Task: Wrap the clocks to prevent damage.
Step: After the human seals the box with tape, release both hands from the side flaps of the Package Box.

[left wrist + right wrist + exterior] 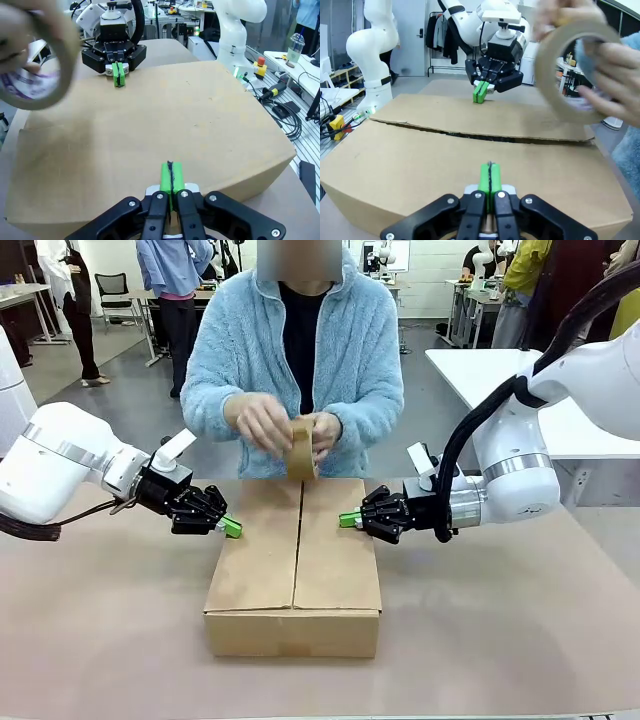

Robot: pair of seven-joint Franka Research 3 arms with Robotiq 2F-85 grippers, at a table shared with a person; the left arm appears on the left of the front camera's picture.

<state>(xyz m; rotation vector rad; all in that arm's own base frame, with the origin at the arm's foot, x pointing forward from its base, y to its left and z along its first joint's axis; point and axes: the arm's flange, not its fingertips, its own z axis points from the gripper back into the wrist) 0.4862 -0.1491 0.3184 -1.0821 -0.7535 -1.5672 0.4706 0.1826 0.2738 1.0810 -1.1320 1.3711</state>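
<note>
My left gripper presses its closed pads on the cardboard box's left flap, my right gripper likewise right. Beyond, hands work a tape roll. I judge the clocks fragile inside; support underneath.

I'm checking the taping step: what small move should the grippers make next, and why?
Probably none beyond a steady press. The left gripper and right gripper, both shut, rest on the box flaps from opposite sides. The seam between the flaps looks untaped, and the person's hands hold the tape roll at the far end, so holding seems best.
</note>
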